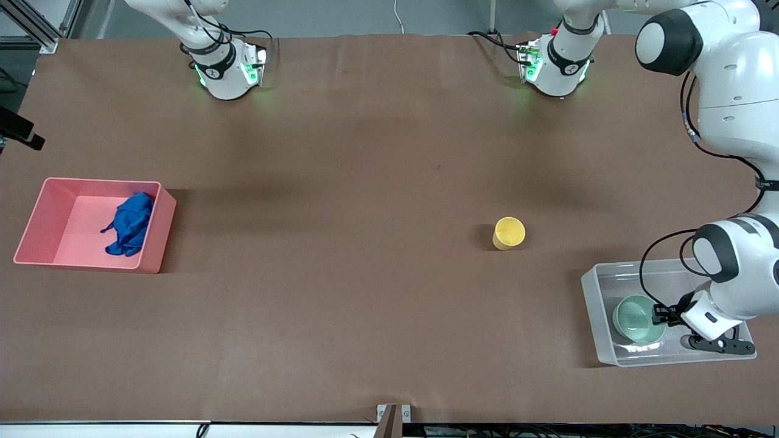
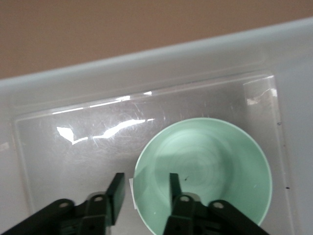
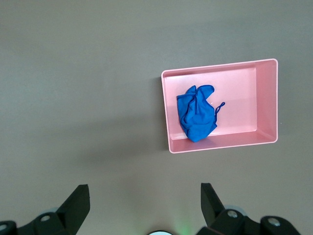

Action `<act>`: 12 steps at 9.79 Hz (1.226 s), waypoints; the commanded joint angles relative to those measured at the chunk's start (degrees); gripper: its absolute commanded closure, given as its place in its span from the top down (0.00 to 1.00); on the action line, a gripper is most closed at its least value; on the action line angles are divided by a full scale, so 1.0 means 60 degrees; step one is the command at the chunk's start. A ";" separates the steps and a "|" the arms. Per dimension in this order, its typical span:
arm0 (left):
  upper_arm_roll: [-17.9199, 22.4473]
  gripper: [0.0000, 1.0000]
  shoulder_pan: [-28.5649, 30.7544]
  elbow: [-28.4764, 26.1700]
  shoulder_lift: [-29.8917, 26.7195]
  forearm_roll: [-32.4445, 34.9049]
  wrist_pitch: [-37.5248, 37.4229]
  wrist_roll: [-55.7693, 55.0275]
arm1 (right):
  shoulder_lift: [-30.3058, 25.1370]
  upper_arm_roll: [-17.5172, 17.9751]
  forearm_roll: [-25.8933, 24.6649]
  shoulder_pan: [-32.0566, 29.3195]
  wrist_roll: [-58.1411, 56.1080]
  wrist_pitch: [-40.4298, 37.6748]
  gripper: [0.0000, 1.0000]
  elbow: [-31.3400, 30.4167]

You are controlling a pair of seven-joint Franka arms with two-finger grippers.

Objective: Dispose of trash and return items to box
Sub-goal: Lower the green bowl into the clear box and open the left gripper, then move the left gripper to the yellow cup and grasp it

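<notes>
The blue rag is lying in the pink bin toward the right arm's end of the table; the mint-green bowl is sitting in the clear tub at the left arm's end. The left gripper is straddling the bowl's rim with fingers slightly parted, not visibly clamping it; the yellow cup is standing upright on the table, near the tub but apart from it; the right gripper is waiting wide open and empty over bare table

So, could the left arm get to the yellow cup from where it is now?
Probably yes. The yellow cup stands upright and alone on open table, toward the left arm's end. The left tool is open at the bowl in the clear box; nothing lies between.
</notes>
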 commanded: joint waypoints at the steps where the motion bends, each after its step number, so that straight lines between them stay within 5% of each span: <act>1: -0.0060 0.85 -0.0014 -0.0861 -0.1043 -0.0105 -0.0366 -0.0010 | 0.0020 0.0025 0.0161 0.0062 -0.0099 -0.0129 1.00 0.0088; 4: -0.0499 0.87 -0.0014 -0.1213 -0.2274 -0.0105 -0.1933 -0.0053 | 0.0020 0.0025 -0.0131 0.0091 -0.0202 0.0060 1.00 0.0059; 9: -0.1465 0.87 0.0000 -0.5264 -0.6066 -0.0046 -0.2113 -0.0652 | 0.0020 0.0069 -0.0161 0.0208 -0.0187 0.0106 1.00 0.0074; 12: -0.2767 0.87 0.0015 -0.7011 -0.6644 -0.0046 -0.1515 -0.2201 | 0.0006 0.0068 -0.0146 0.0238 -0.0173 0.0120 1.00 0.0059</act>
